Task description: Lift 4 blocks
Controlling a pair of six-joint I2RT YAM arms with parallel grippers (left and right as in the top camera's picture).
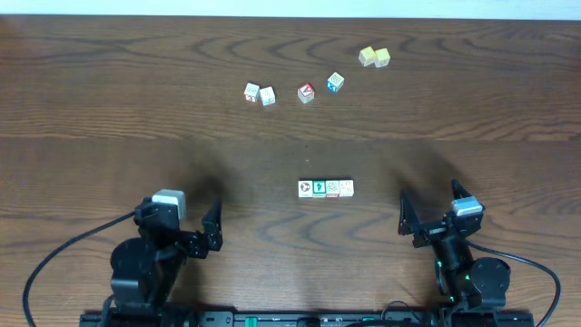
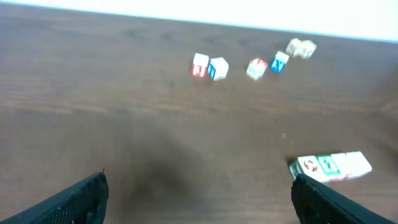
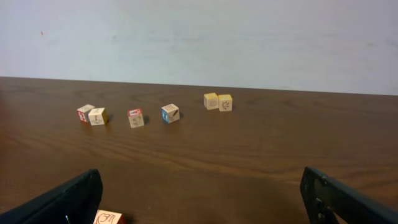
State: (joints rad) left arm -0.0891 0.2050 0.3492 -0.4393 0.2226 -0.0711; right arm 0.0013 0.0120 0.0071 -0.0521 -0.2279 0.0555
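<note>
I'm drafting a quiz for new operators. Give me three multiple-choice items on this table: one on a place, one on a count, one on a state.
1. The row of blocks lies: A) mid-table; B) at the far edge; C) in a gripper.
2. Blocks in it: A) two; B) four; C) six.
3. The left gripper and right gripper are: A) shut; B) holding blocks; C) open, empty.
Answers: A, the row sits centrally before both arms; B, four stand side by side; C, jaws wide apart, gripping nothing.

yellow cubes [image 1: 373, 56]: pair touching (side by side), far right | red-faced cube [image 1: 306, 93]: left of them, apart | table [image 1: 91, 109]: dark wood
</note>
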